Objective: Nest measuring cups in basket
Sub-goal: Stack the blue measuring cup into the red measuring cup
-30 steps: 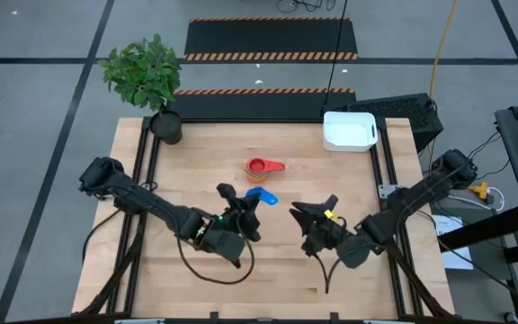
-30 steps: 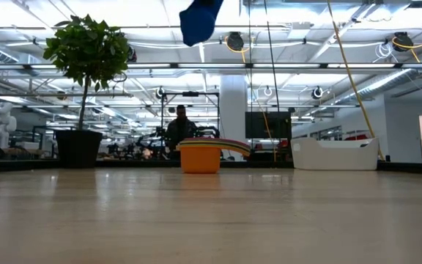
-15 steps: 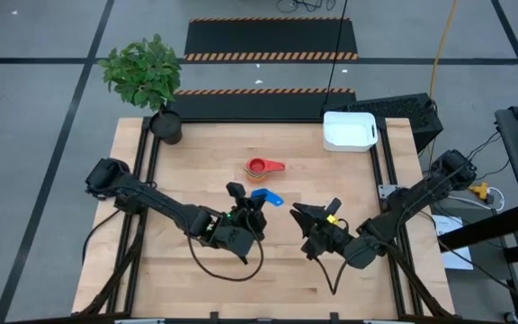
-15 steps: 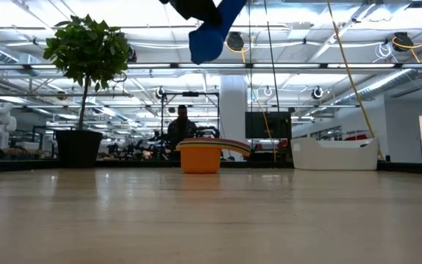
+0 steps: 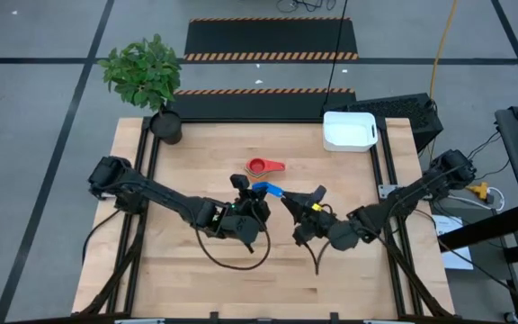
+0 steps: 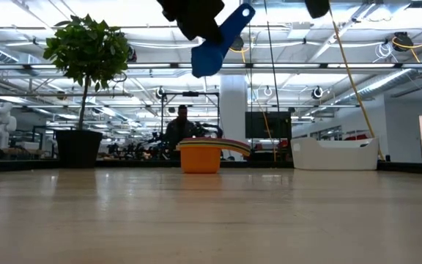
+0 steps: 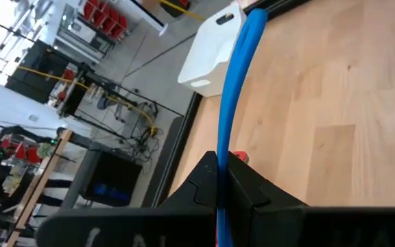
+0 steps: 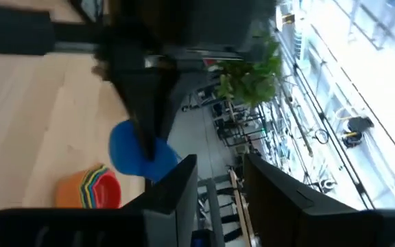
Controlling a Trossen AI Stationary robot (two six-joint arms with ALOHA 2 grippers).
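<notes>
The left gripper [image 5: 244,191] clamps a blue measuring cup [image 5: 265,190] above mid-table. The right gripper [image 5: 300,203] hovers beside it, jaws partly open, empty. The nested stack [image 5: 261,166] sits behind; the basket [image 5: 349,131] occupies the far right corner.

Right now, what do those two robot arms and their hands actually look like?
Both arms are dark, slim and jointed. Each starts from a rounded base at a table edge and ends in a blocky two-fingered hand: the left hand and the right hand. A thin black cable loops beneath each wrist, with small green and yellow spots near them.
</notes>
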